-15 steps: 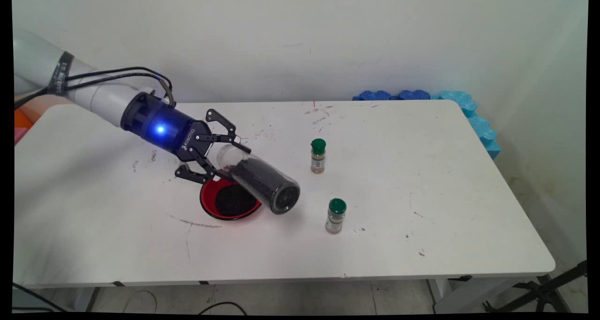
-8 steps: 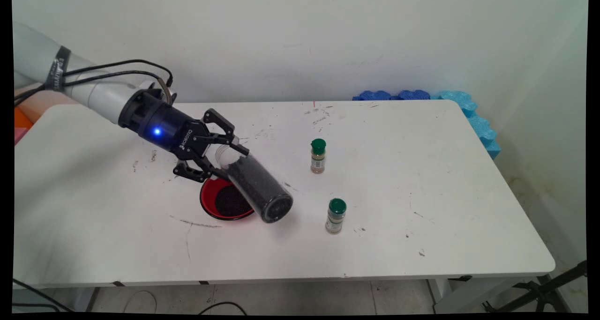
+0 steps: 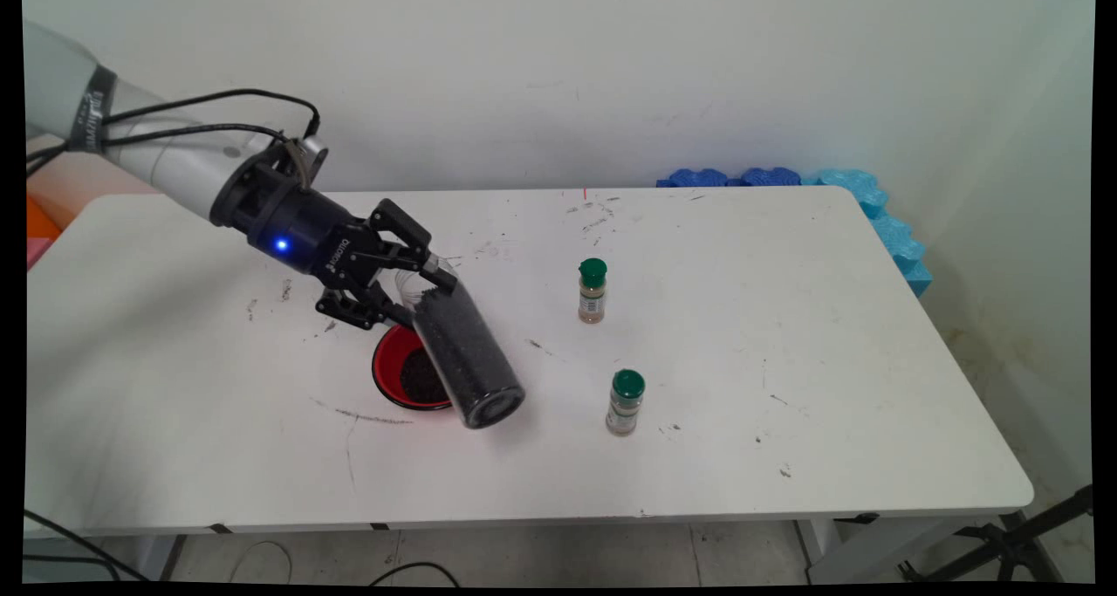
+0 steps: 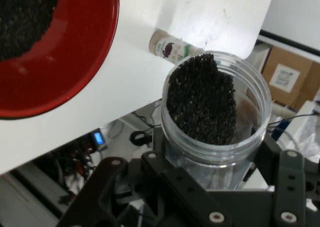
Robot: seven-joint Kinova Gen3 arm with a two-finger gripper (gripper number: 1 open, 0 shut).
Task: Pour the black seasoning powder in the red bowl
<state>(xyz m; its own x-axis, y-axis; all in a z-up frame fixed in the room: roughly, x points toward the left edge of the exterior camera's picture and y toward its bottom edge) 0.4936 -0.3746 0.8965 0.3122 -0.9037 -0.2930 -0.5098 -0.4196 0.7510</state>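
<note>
At left-centre of the frame the gripper (image 3: 417, 296) clamps a tilted clear jar (image 3: 461, 352) of black grains — some already lie in the red bowl (image 3: 388, 373), much remains in the jar.

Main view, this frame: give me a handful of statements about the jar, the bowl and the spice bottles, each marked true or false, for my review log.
1. The gripper is shut on the clear jar near its open mouth. True.
2. The clear jar stands upright on the table. False: it is held tilted, its closed base lower and towards the near edge.
3. The red bowl holds dark granules. True.
4. The clear jar is empty. False: dark granules fill most of it.
5. Both spice bottles, the far one and the near one, lie on their sides. False: both stand upright with green caps on.
</note>
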